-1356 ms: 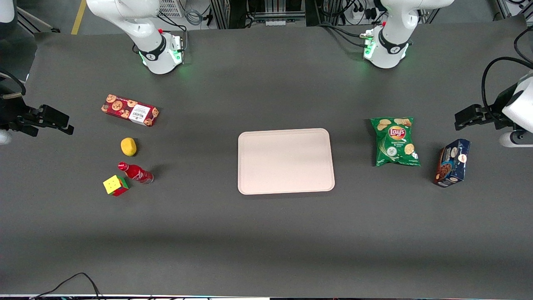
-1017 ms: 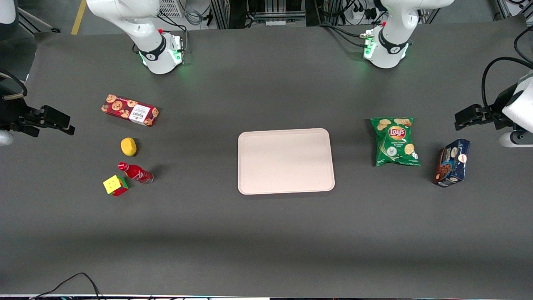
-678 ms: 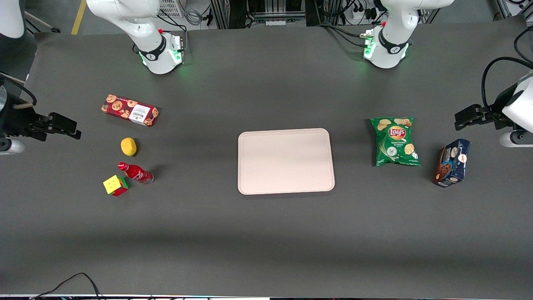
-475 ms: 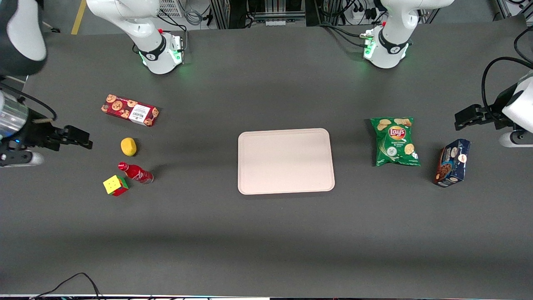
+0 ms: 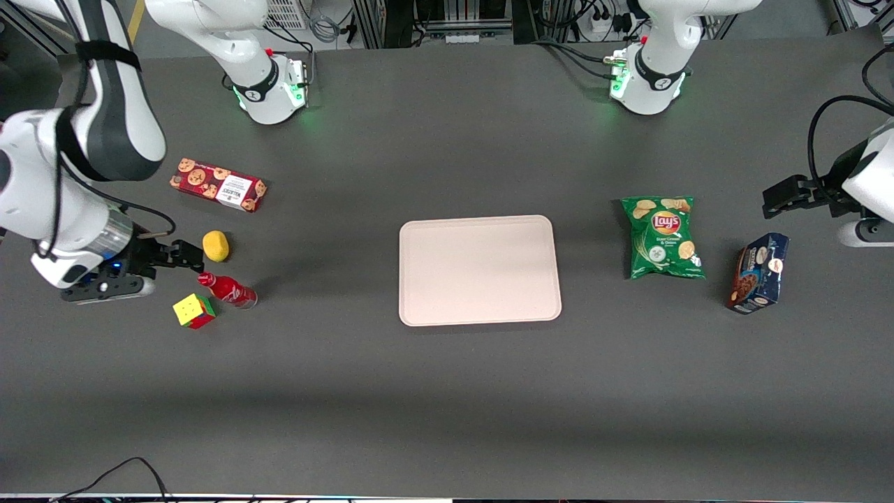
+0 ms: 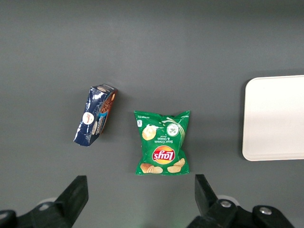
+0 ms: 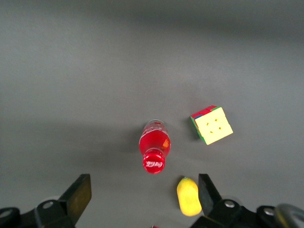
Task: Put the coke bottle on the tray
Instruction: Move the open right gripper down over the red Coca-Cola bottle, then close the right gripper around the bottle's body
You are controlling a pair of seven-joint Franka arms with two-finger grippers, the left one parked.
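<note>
The coke bottle (image 5: pixel 228 290) stands upright on the dark table toward the working arm's end, red with a red cap. It also shows in the right wrist view (image 7: pixel 153 149), seen from above, cap toward the camera. The tray (image 5: pixel 479 270) lies flat near the table's middle with nothing on it; its edge shows in the left wrist view (image 6: pixel 275 118). My gripper (image 5: pixel 190 257) is open and empty, hovering high above the table, well above the bottle's cap, between the lemon and the cube. In the right wrist view the gripper (image 7: pixel 144 197) has its jaws wide apart, the bottle just ahead of them.
A yellow lemon (image 5: pixel 216 246) and a coloured cube (image 5: pixel 193 310) flank the bottle closely. A red cookie box (image 5: pixel 218 185) lies farther from the front camera. A green chips bag (image 5: pixel 663 237) and a blue box (image 5: pixel 758 272) lie toward the parked arm's end.
My arm has swung in from the table's end, and the gripper has come down toward the table, still well above the bottle. The objects have not moved.
</note>
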